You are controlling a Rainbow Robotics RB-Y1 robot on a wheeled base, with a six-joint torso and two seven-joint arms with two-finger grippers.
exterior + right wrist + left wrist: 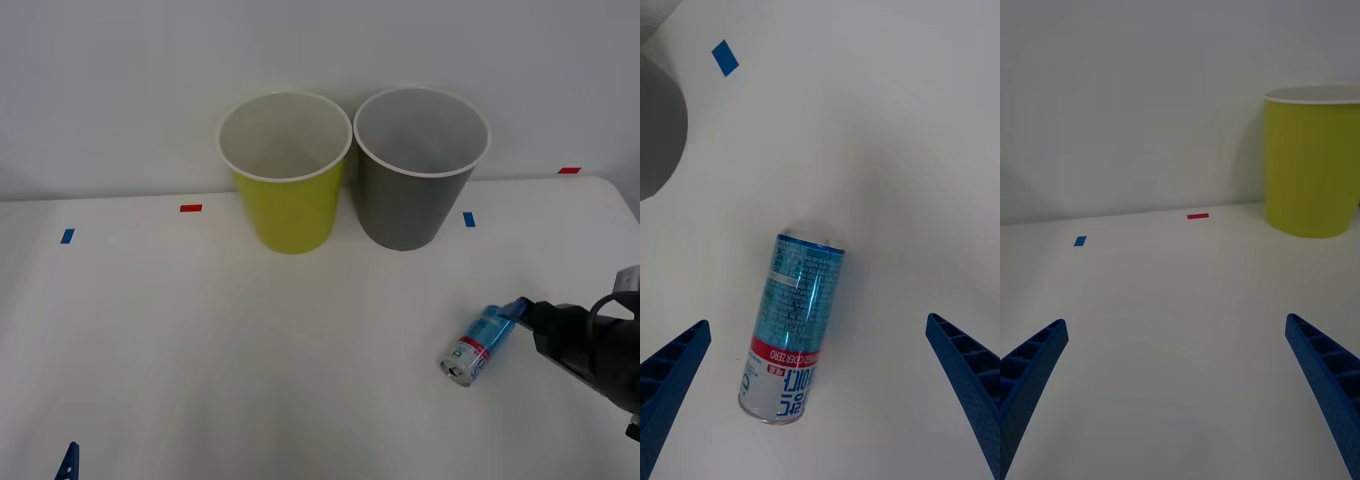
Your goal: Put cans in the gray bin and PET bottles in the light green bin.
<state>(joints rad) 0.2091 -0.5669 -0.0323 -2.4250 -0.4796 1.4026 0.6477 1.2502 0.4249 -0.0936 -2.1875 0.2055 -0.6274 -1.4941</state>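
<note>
A light-blue can (478, 343) with a white and red band lies on its side on the white table at the right. My right gripper (514, 310) is above and just to the right of it, open; in the right wrist view the can (794, 322) lies between the spread blue fingers (674, 367), untouched. At the back stand the light green bin (288, 180) and, to its right, the gray bin (415, 175), both upright and side by side. My left gripper (1175, 321) hangs open over bare table at the front left, its fingertip (68, 464) low in the front view. PET bottles are out of view.
Small tape marks lie on the table: blue (67, 236), red (190, 208), blue (468, 218) and red (568, 170). A white wall stands behind the bins. The table's right edge (625, 205) runs close to my right arm.
</note>
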